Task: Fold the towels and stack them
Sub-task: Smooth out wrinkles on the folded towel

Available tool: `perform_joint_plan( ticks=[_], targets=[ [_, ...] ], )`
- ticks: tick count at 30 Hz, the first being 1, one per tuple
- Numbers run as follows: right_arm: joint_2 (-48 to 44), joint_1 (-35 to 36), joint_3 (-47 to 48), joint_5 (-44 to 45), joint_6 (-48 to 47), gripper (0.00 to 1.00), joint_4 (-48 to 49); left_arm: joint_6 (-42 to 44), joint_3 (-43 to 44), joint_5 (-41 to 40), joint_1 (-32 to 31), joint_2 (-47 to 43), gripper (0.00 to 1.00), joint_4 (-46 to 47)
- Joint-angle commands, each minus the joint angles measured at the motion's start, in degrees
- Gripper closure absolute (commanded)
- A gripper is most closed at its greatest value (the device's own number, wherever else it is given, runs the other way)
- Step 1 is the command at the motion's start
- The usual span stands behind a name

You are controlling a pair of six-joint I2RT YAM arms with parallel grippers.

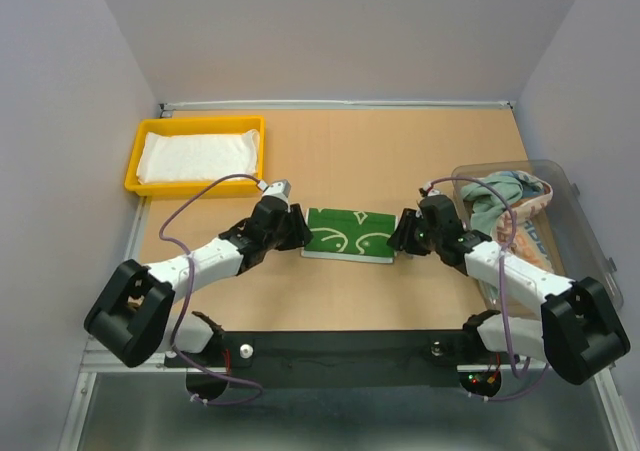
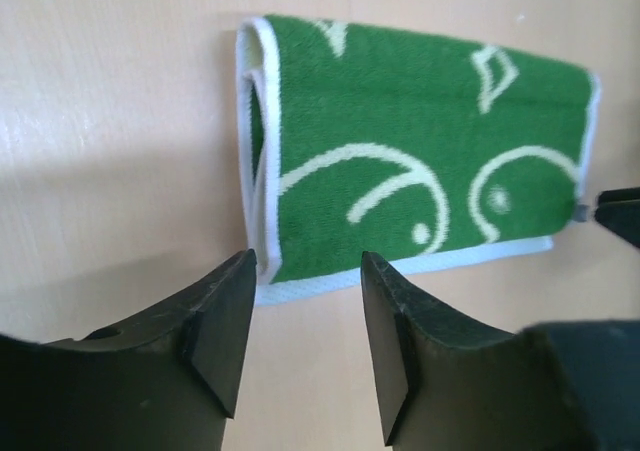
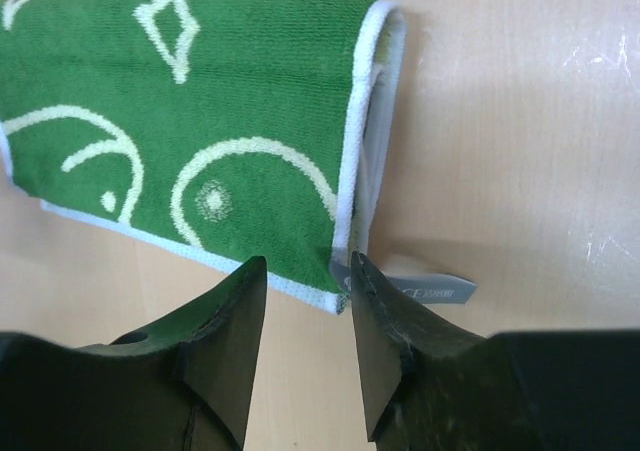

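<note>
White towel (image 1: pixel 197 156) is lying folded in the far-left tray (image 1: pixel 133 167). Green towel (image 1: pixel 350 233) is lying folded mid-table, left fingers (image 2: pixel 215 321) and right fingers (image 3: pixel 225 331) hovering parted, empty, at its ends. More towels (image 1: pixel 497 193) are waiting in the right-edge bin (image 1: pixel 585 226).

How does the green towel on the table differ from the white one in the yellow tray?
The green towel carries white line marks; the white towel is plain. The green towel lies folded on the table, with the left hand and right hand open at its two ends; the white towel sits in the yellow tray, away from both hands. Both lie flat.
</note>
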Motion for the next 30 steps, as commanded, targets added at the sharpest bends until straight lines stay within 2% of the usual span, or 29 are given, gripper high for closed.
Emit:
perform_joint_plan(
  ticks=[1, 3, 5, 8, 9, 12, 14, 16, 25, 30],
  targets=[
    [1.55, 0.28, 1.23, 2.46, 1.05, 0.56, 1.98, 0.28, 1.35, -1.04, 0.19, 4.54, 0.48, 1.9],
    [2.16, 0.28, 1.23, 1.85, 0.61, 0.58, 2.51, 0.37, 1.0, 0.53, 0.28, 5.51, 0.57, 2.77],
    [3.48, 0.28, 1.15, 0.88, 0.17, 0.59, 3.39, 0.55, 0.65, 1.24, 0.19, 6.39, 0.6, 3.48],
    [4.89, 0.37, 0.62, -0.7, 0.17, 0.66, 4.97, 0.63, 0.12, 2.47, 0.19, 6.83, 0.76, 4.71],
    [4.89, 0.28, 0.62, -1.14, 0.09, 0.71, 5.23, 0.9, 0.12, 2.65, 0.19, 6.65, 0.77, 4.63],
    [4.28, 0.37, 1.06, -2.11, -0.35, 0.87, 5.24, 1.86, 1.0, 2.13, 0.19, 5.25, 0.91, 3.66],
    [2.79, 0.28, 1.41, -2.03, -0.62, 0.94, 5.24, 2.56, 1.96, 1.43, 0.37, 4.64, 0.99, 1.83],
    [1.56, 0.28, 1.67, -1.94, -0.53, 0.99, 4.63, 2.92, 3.1, 0.98, 0.37, 3.41, 1.0, 0.76],
    [-2.48, 0.28, 1.06, -2.38, 0.96, 0.99, 0.23, 3.18, 2.67, 0.45, 0.9, -0.81, 1.0, -4.08],
    [-1.0, 0.28, -1.05, -2.9, 1.49, 0.99, -0.3, 3.1, -0.14, 1.15, 0.81, 1.2, 1.0, -2.85]
  ],
)
